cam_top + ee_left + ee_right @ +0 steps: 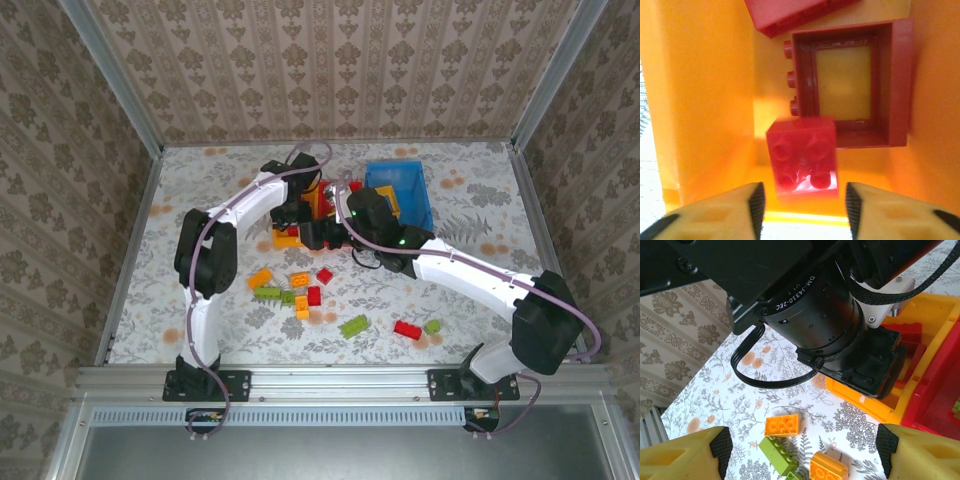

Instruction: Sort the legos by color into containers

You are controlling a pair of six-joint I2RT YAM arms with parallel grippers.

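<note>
In the left wrist view my left gripper is open inside the yellow-orange bin. A red 2x2 brick lies just beyond its fingertips, touching neither pad. A red square frame and another red piece lie deeper in that bin. From above, the left gripper dips into the yellow-orange bin. My right gripper hovers beside it, open and holding nothing. Below it on the table lie orange bricks and a green brick.
The blue bin stands at the back right and the red bin adjoins the yellow-orange one. Loose bricks lie across the near table: orange, red, green, red. The left arm's wrist is close below the right gripper.
</note>
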